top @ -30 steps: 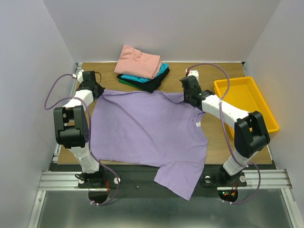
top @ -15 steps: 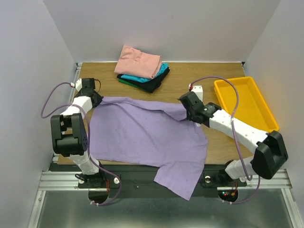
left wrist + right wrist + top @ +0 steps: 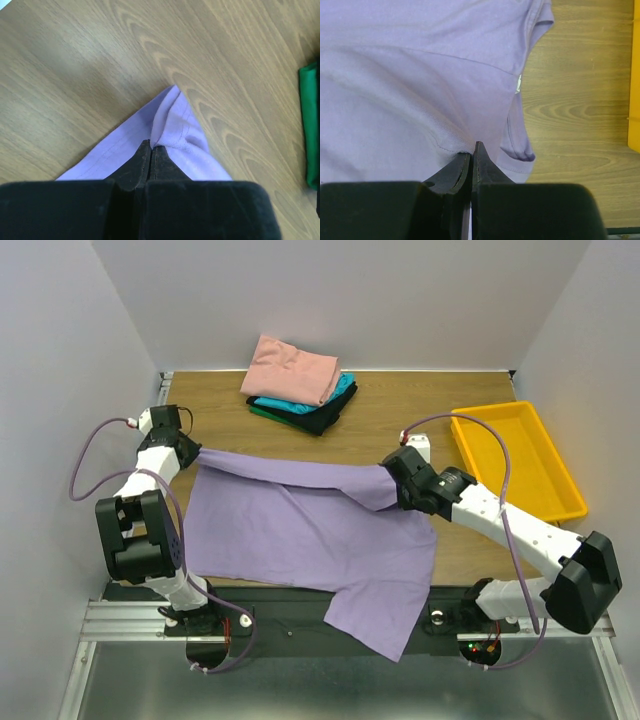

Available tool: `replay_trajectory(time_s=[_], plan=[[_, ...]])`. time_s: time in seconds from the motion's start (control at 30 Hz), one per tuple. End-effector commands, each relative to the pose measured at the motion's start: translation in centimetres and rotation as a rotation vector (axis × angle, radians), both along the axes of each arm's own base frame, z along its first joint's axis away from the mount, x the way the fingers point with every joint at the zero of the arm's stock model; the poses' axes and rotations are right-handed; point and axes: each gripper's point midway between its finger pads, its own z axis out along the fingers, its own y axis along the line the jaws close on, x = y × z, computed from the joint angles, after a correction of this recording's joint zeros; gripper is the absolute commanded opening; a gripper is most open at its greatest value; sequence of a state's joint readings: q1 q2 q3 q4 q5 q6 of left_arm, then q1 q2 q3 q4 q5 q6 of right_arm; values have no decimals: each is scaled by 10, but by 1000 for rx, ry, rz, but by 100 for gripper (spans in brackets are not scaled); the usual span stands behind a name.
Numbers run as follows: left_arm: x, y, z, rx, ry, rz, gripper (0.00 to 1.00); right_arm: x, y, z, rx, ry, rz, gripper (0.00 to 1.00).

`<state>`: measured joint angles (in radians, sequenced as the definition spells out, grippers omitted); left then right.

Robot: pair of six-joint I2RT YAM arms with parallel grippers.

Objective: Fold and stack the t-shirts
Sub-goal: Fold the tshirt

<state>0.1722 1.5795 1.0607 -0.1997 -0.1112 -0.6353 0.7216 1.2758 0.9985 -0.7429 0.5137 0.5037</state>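
Observation:
A light purple t-shirt (image 3: 310,530) lies spread on the wooden table, its near part hanging over the front edge. My left gripper (image 3: 190,452) is shut on the shirt's far left corner (image 3: 167,125). My right gripper (image 3: 392,485) is shut on the shirt's far right edge (image 3: 455,135). The far edge is lifted and drawn toward me as a fold between the two grippers. A small white tag (image 3: 518,85) shows in the right wrist view. A stack of folded shirts stands at the back: salmon-pink (image 3: 292,368) on top, teal (image 3: 335,395), black (image 3: 322,416) and green (image 3: 262,411) below.
A yellow plastic tray (image 3: 565,490) stands at the right side of the table. The green shirt's edge (image 3: 311,130) shows at the right of the left wrist view. Walls close in the table at the left, right and back.
Both grippers have pulled the shirt's far edge toward the near side, folding it over the shirt's body. The right arm has stretched out lower and the left gripper has shifted left.

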Motion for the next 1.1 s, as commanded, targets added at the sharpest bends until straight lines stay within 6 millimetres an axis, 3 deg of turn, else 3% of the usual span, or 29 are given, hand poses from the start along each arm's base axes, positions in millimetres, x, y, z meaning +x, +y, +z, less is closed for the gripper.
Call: replay_trajectory(time_s=[0.0,0.1,0.23,0.37,0.4,0.5,0.53,0.6,0.63,0.73,0.77,0.9,1.0,1.07], plan=[[-8,2,7,15,22,-25,0,-13,4,3,30,17,25,0],[-17,2,-13,6,104,-38,0,-21,9,-5,46,48,50,1],[-25,7,-27,5,140,-1,0,-38,25,-31,71,145,75,3],[-27,14,-25,11,142,32,4,-63,35,-59,71,234,68,9],[-27,15,-24,16,144,36,9,-68,34,-67,56,259,67,10],[-27,19,-18,28,145,57,44,-77,23,-77,16,286,20,16],[-27,22,-13,34,139,72,77,-79,20,-79,6,294,6,20],[-27,23,-8,42,133,82,94,-81,11,-81,-28,300,-26,40],[-27,25,-1,48,125,88,98,-81,9,-81,-39,302,-26,46],[-25,24,21,48,74,89,98,-74,14,-71,-52,276,13,62],[-24,23,26,49,57,86,98,-66,21,-60,-49,241,44,66],[-25,15,52,35,-34,55,98,-54,63,-35,4,160,215,66],[-32,9,56,18,-74,49,98,-55,98,-37,10,153,355,66],[-34,-2,57,-13,-106,13,98,-54,111,-51,-11,169,387,64]])
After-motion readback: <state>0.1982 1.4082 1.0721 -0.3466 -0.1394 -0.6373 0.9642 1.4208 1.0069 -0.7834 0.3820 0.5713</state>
